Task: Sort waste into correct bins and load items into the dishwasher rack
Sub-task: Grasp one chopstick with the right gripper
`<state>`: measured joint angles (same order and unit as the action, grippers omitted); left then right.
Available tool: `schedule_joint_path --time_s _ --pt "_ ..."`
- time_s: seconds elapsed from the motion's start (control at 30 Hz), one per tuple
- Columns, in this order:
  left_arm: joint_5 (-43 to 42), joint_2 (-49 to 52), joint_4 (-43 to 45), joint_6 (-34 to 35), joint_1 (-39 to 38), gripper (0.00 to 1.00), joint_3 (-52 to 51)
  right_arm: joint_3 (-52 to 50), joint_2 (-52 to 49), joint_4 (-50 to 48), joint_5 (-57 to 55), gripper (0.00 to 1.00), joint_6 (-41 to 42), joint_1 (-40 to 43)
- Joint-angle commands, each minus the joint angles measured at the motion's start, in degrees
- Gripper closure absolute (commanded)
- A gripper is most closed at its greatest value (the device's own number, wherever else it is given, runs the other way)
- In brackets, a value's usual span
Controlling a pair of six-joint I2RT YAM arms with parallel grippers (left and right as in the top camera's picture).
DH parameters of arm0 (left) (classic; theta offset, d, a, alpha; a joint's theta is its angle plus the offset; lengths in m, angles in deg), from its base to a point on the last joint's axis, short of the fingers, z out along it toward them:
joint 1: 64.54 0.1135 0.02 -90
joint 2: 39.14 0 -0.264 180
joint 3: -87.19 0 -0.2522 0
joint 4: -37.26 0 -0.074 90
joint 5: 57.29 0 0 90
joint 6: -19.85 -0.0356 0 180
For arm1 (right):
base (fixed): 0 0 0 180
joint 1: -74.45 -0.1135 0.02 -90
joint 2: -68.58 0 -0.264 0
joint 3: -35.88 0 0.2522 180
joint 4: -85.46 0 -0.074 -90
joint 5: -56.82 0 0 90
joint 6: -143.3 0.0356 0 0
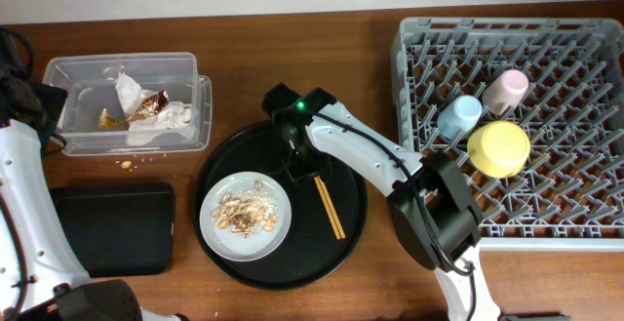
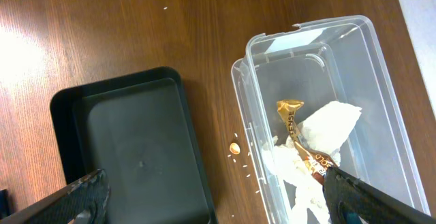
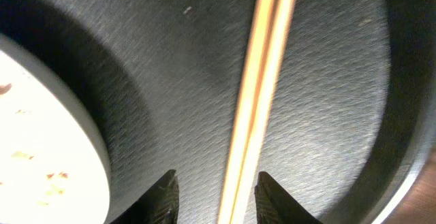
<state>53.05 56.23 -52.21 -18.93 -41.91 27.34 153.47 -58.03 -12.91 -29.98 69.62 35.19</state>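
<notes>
My right gripper (image 3: 216, 193) is open low over the round black tray (image 3: 170, 67), one finger on each side of the wooden chopsticks (image 3: 262, 81) without touching them. From above, the chopsticks (image 1: 330, 207) lie just right of the pale plate (image 1: 245, 216), which holds crumbly food scraps. My left gripper (image 2: 218, 193) hangs wide open and empty above the gap between the shallow black tray (image 2: 129, 156) and the clear tub (image 2: 272, 47). The tub holds white paper (image 2: 327, 125) and a gold wrapper (image 2: 300, 135). The grey rack (image 1: 565, 184) holds the pink cup (image 1: 506, 90), blue cup (image 1: 459, 116) and yellow bowl (image 1: 498, 148).
A few crumbs (image 2: 234, 147) lie on the wooden table between the tub and the shallow black tray. The right arm (image 1: 390, 165) reaches from the rack's front left corner across the round tray's rim (image 1: 210, 180).
</notes>
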Motion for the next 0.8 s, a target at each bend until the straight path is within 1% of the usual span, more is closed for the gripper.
schedule_joint_path --time_s 0.0,0.23,0.3,0.57,0.67,0.77 --pt "0.4 0.3 0.0 0.3 0.2 0.01 0.2 -1.4 -0.2 -0.4 3.7 0.62 0.7 -0.9" --pt "0.4 0.3 0.0 0.3 0.2 0.01 0.2 -7.5 -0.2 -7.3 3.1 0.62 0.7 -0.9" --pt "0.4 0.3 0.0 0.3 0.2 0.01 0.2 -7.5 -0.2 -7.5 0.2 0.62 0.7 -0.9" --pt "0.4 0.3 0.0 0.3 0.2 0.01 0.2 -7.5 -0.2 -8.1 -2.2 0.61 0.6 -0.9" --pt "0.4 0.3 0.0 0.3 0.2 0.01 0.2 -8.1 -0.2 -8.5 -2.1 0.61 0.7 -0.9" --pt "0.4 0.3 0.0 0.3 0.2 0.01 0.2 -11.8 -0.2 -11.9 0.7 0.62 0.7 -0.9"
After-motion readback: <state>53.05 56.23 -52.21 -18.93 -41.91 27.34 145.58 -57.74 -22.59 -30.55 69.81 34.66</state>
